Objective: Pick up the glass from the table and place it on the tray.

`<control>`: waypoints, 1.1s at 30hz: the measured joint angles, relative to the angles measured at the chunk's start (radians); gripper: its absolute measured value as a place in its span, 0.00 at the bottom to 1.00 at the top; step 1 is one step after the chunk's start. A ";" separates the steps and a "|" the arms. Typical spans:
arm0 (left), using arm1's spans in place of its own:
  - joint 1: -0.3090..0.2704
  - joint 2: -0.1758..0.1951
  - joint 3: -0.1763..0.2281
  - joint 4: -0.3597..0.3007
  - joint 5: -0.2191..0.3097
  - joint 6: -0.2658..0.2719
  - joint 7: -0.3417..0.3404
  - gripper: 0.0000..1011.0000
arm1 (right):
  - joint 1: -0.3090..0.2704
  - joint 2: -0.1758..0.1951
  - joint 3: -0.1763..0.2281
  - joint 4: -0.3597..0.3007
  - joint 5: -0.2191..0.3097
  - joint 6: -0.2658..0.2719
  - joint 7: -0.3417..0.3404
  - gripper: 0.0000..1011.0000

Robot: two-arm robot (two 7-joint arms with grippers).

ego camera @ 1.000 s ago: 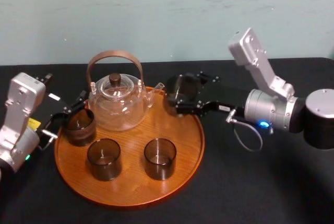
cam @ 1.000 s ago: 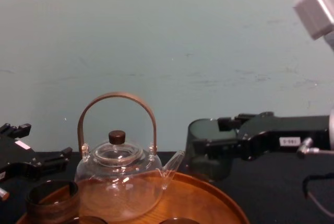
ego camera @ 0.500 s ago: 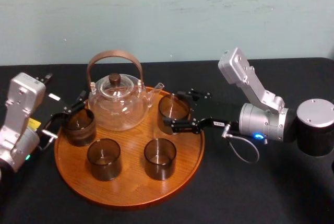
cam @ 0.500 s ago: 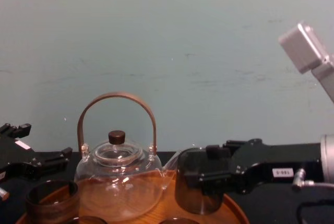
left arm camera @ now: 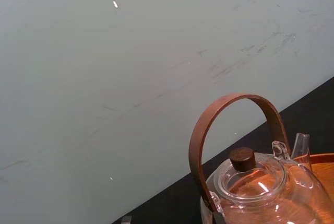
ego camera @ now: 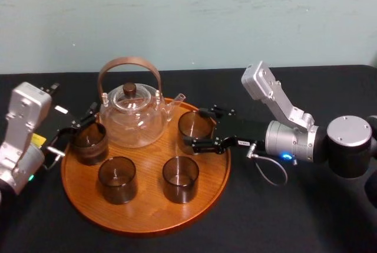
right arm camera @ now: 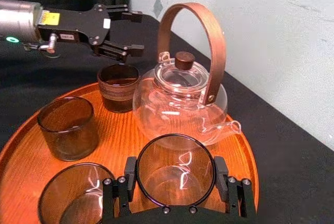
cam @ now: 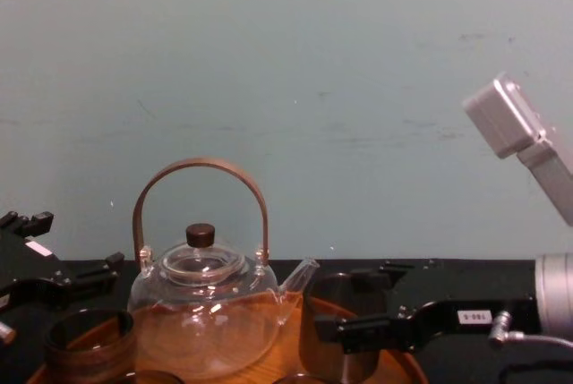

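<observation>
The smoky glass (ego camera: 194, 124) is held upright over the far right of the round orange-brown tray (ego camera: 147, 209), beside the teapot's spout. Its base is still above the wood. My right gripper (ego camera: 198, 128) reaches in from the right and is shut on the glass, one finger on each side. In the right wrist view the glass (right arm camera: 175, 169) sits between the two pads (right arm camera: 129, 176). The chest view shows the glass (cam: 333, 330) low in front of the tray's far rim. My left gripper (ego camera: 81, 121) hovers open at the tray's left edge, with nothing in it.
A glass teapot (ego camera: 131, 114) with a brown arched handle stands at the back of the tray. Three more smoky glasses are on the tray: left (ego camera: 89, 141), front left (ego camera: 118, 177) and front middle (ego camera: 180, 176). Black cloth covers the table around the tray.
My right gripper has carried the glass from above the table past the tray's far right rim, forward and down over the tray. The left arm has not moved.
</observation>
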 joint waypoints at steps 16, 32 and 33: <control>0.000 0.000 0.000 0.000 0.000 0.000 0.000 0.99 | 0.020 -0.050 0.008 0.115 -0.032 -0.004 -0.017 0.89; 0.000 0.000 0.000 0.000 0.000 0.000 0.000 0.99 | 0.014 -0.050 0.011 0.114 -0.040 0.003 -0.019 0.89; 0.000 0.000 0.000 0.000 0.000 0.000 0.000 0.99 | 0.014 -0.050 0.011 0.114 -0.040 0.003 -0.019 0.89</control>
